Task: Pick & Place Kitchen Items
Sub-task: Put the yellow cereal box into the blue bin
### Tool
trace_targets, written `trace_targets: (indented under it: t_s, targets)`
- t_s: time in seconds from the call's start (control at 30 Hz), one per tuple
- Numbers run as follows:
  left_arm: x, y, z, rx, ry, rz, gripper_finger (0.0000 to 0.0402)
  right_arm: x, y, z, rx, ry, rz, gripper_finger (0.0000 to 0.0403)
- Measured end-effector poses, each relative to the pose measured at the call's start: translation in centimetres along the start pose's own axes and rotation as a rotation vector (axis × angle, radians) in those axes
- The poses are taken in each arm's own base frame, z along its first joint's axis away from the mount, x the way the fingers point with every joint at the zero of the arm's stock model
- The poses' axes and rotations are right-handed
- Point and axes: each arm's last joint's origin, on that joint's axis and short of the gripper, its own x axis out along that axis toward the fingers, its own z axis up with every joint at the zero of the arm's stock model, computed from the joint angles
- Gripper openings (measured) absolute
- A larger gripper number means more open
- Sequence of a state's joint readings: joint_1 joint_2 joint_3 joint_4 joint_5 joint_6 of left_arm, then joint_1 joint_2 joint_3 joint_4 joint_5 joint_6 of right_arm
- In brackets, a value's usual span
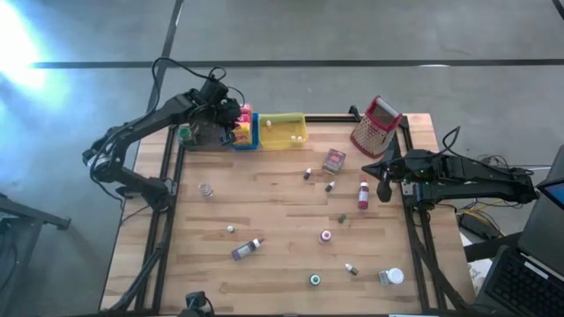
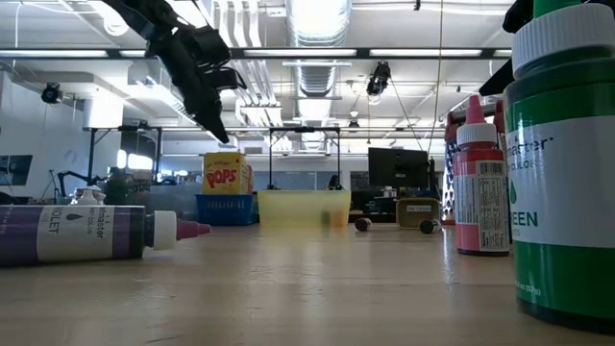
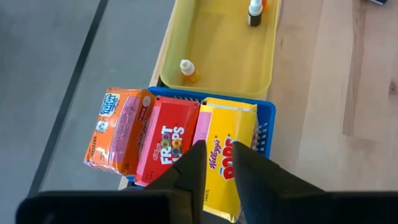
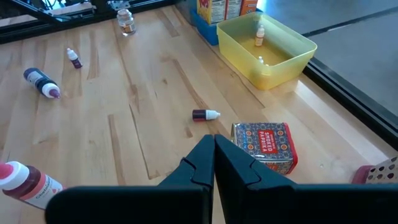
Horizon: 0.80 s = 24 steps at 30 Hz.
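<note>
High: straight down over whole table.
Low: tabletop level, facing room.
Wrists: close, forward.
Shared: translucent yellow plastic tray [image 1: 283,131] [image 2: 303,208] [image 3: 219,46] [image 4: 268,46].

Under the left pincer [image 3: 216,163], a blue basket [image 3: 266,121] holds yellow [image 3: 225,149], red [image 3: 168,142] and orange [image 3: 118,127] cereal boxes. Beyond it sits a yellow tray [image 3: 214,59]. Before the right pincer [image 4: 213,155], a blue-and-red patterned tin [image 4: 264,144].
</note>
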<state>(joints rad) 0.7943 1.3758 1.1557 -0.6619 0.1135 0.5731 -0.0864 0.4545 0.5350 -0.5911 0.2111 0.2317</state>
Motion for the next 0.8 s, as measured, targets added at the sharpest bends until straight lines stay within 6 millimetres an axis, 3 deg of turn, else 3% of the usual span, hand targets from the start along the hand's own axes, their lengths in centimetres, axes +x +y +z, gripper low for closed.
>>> trace_targets:
  t_s: [0.8]
  targets:
    - [2.3,-0.6,-1.5,-0.004,0.030,-0.021,0.0080,0.0,0.0,0.0,0.000,0.001,0.001,0.0008]
